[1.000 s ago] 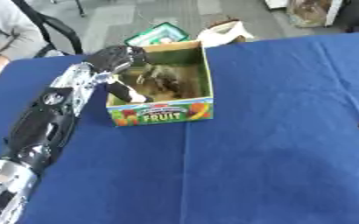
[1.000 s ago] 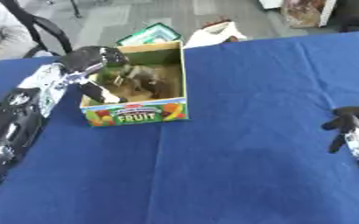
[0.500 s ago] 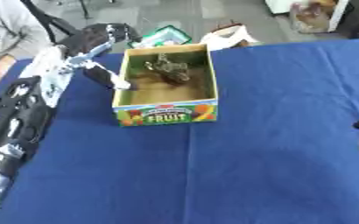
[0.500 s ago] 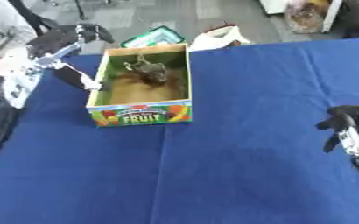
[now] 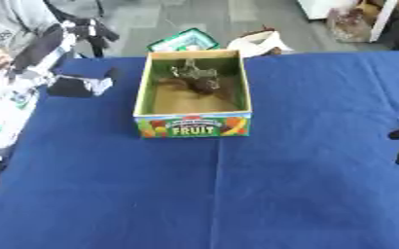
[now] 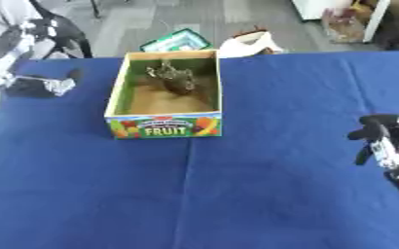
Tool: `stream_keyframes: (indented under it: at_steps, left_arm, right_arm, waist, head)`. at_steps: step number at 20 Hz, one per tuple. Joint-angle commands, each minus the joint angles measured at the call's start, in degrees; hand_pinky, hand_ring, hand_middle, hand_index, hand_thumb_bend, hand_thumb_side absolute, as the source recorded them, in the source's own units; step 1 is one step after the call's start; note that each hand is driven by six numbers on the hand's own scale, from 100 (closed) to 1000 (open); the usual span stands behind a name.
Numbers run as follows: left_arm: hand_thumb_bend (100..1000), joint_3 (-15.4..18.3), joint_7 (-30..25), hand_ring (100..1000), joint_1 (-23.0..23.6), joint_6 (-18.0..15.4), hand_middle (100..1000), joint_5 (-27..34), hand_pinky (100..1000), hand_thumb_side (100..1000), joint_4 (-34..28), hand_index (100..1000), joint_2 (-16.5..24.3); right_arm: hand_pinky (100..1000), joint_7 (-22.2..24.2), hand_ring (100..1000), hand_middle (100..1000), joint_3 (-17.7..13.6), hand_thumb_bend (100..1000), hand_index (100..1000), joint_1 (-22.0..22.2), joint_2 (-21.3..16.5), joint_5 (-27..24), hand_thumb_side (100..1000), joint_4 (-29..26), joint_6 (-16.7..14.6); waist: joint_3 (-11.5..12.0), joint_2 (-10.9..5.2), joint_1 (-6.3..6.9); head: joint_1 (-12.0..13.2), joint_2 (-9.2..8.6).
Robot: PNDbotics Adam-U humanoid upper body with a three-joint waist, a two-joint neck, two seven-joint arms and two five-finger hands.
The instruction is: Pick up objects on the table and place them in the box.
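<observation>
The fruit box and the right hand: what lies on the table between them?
Nothing; in the right eye view only bare blue tablecloth lies between the fruit box and the right hand.

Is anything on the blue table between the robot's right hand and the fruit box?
No, nothing visible. The right hand hangs near the table's right edge, and only bare blue tablecloth lies between it and the fruit box. Dark things already lie inside the box.
</observation>
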Motion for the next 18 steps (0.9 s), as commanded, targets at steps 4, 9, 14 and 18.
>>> stream_keyframes:
  at_steps: [4, 9, 14, 18]
  left_arm:
    - [100, 2.9, 0.3, 554, 7.3, 5.0, 584, 18.2, 591, 574, -10.8, 756, -2.5]
    - [100, 4.5, -0.1, 538, 11.8, 8.5, 569, 24.9, 574, 624, -14.2, 747, -6.5]
    - [100, 5.5, -0.3, 532, 14.4, 10.9, 566, 26.5, 568, 676, -14.8, 748, -9.3]
    - [100, 5.6, -0.9, 529, 15.2, 12.1, 563, 27.0, 565, 696, -14.2, 749, -10.5]
  right_arm:
    - [365, -0.3, 628, 513, -0.5, 100, 691, -0.6, -0.1, -0.3, 441, -0.7, 0.0]
    - [366, -0.5, 628, 513, -0.6, 100, 691, -0.7, 0.0, -0.3, 442, -0.8, 0.0]
    - [365, -0.7, 628, 513, -0.7, 100, 691, -0.7, 0.0, -0.3, 443, -0.9, 0.1]
    - [366, -0.5, 628, 513, -0.6, 100, 691, -0.8, 0.1, -0.3, 444, -0.9, 0.1]
  waist:
    - [0.6, -0.56, -0.37]
    - [0.9, -0.44, -0.53]
    - [1.3, -0.26, -0.43]
    - [1.7, -0.16, -0.52]
  head:
    - [-0.6, -0.24]
    - [-0.8, -0.06]
    - [-1.0, 0.24]
    - [-1.3, 0.35]
